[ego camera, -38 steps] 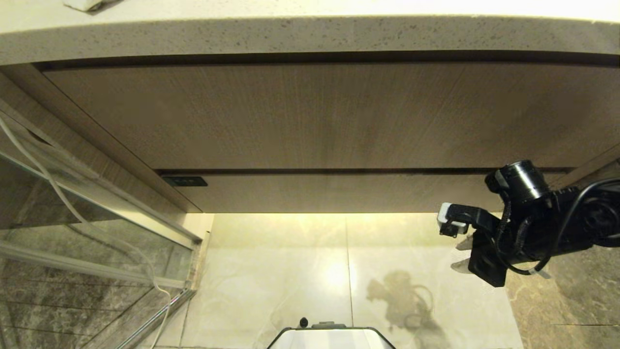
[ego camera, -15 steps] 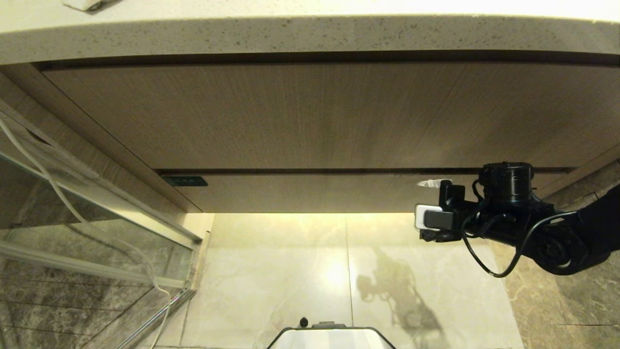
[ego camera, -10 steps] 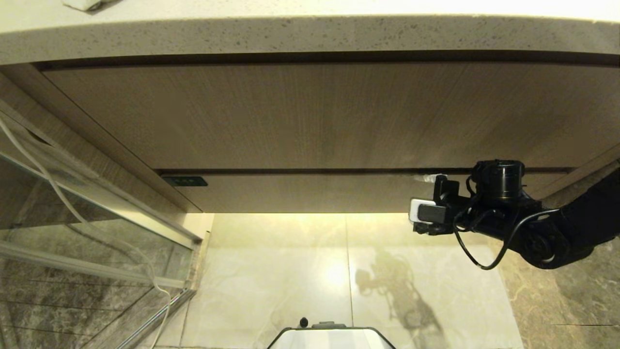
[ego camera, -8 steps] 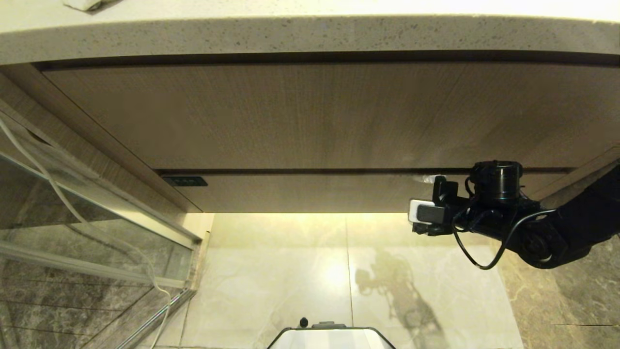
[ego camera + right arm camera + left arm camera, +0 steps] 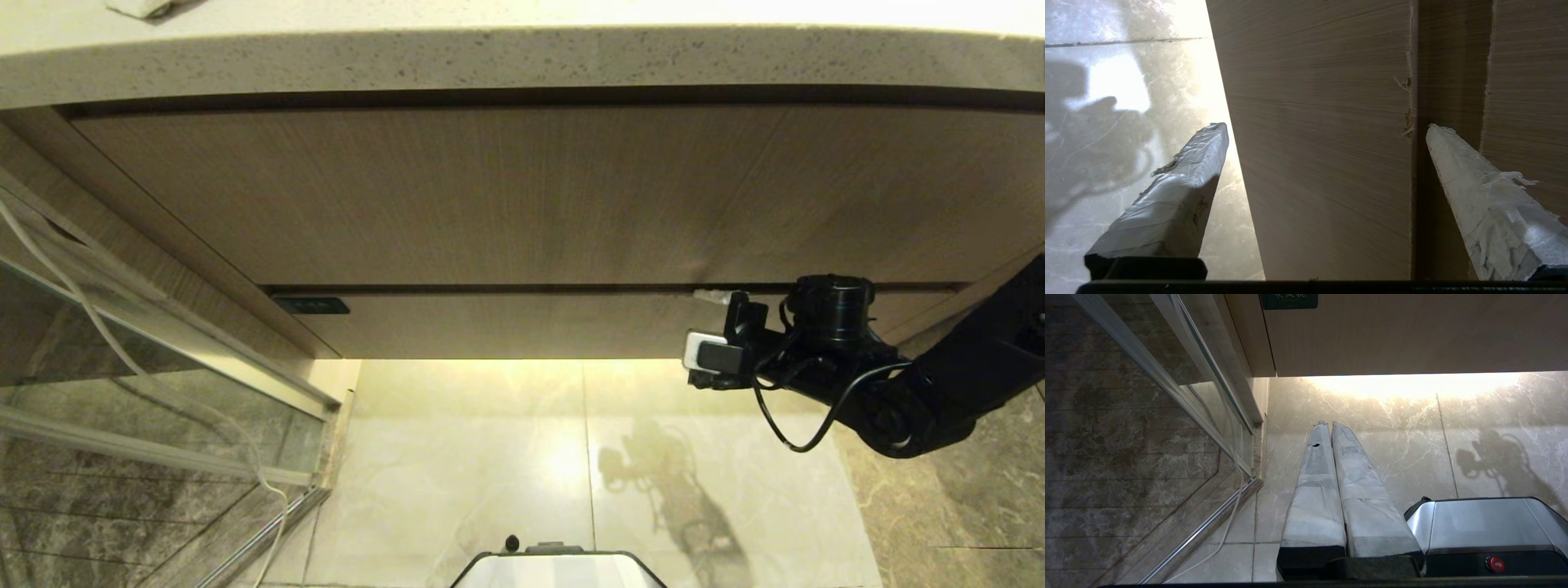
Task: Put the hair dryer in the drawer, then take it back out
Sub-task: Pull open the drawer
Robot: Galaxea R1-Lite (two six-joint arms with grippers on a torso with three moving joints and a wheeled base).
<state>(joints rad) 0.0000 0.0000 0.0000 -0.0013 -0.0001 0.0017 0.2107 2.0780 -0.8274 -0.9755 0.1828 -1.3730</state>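
- The counter (image 5: pixel 522 61), pale speckled stone, runs across the top of the head view above a tall wood-grain panel (image 5: pixel 522 196).
- The floor (image 5: pixel 473 465) below is glossy marble tile and carries the arm's shadow (image 5: pixel 661 490).
- The drawer (image 5: pixel 522 325) is the narrow wood-grain front under the panel; it is closed, flush, with a dark gap (image 5: pixel 1449 61) along its top edge.
- A small dark label (image 5: pixel 311 305) sits at the drawer's left end.
- The right gripper (image 5: pixel 1327 126) is at the drawer's right part, spread wide and holding nothing: one taped finger (image 5: pixel 1478 196) points into the gap, the other (image 5: pixel 1180 183) lies below the front's lower edge, so the front stands between them.
- The left gripper (image 5: pixel 1331 424) is parked low over the floor beside the robot's base (image 5: pixel 1486 526), its fingers pressed together, empty.
- The hair dryer is in none of the views.
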